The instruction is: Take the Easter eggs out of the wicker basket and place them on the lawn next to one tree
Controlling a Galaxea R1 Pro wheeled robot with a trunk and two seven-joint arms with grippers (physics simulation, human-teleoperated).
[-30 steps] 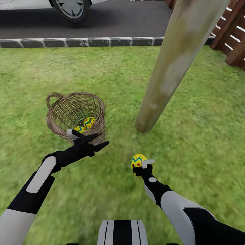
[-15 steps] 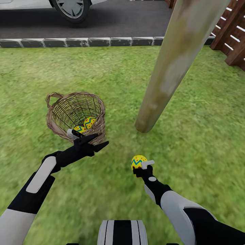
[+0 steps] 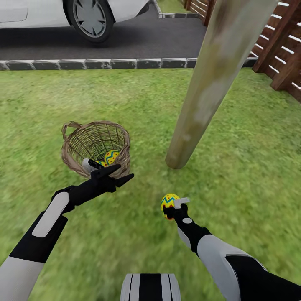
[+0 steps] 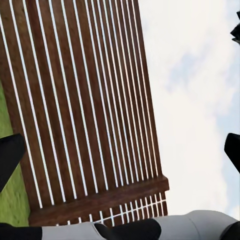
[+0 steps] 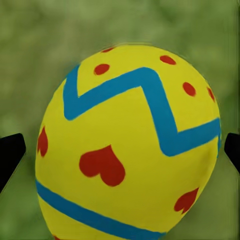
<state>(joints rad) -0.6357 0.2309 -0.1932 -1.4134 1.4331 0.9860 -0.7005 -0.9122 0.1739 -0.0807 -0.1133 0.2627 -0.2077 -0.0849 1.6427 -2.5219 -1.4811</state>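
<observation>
Nearest the camera, the robot's black-and-white striped trunk [image 3: 150,287] is showing at the lower edge of the head view, with both grey-and-black arms reaching forward over the wide mottled green lawn [image 3: 251,167]. The right gripper [image 3: 172,205] is hovering over the grass with its jaws spread open around 1 small yellow Easter egg painted with blue zigzag bands and red hearts [image 3: 169,201]; in the right wrist view that egg [image 5: 127,145] is sitting between the black fingertips [image 5: 11,156] against blurred green grass. The left gripper [image 3: 112,174] is hanging just this side of the small round wicker basket of brown woven twigs [image 3: 79,144], its black jaws standing spread apart and gripping nothing; the left wrist view is looking past those fingertips [image 4: 9,156] at a dark brown slatted wooden fence [image 4: 85,115] and cloudy sky. Inside the basket, another yellow egg with blue zigzag [image 3: 110,157] is lying low against the near wall; whether a 3rd egg lies beside it I cannot tell. Right of the basket and beyond the egg at the right gripper, the tall leaning tree trunk with pale grey-green bark [image 3: 200,96] is rising from the grass. Farther off, a row of grey edging stones [image 3: 104,64] is bordering the dark asphalt driveway [image 3: 138,39], where a white car's wheel [image 3: 91,16] is standing.
</observation>
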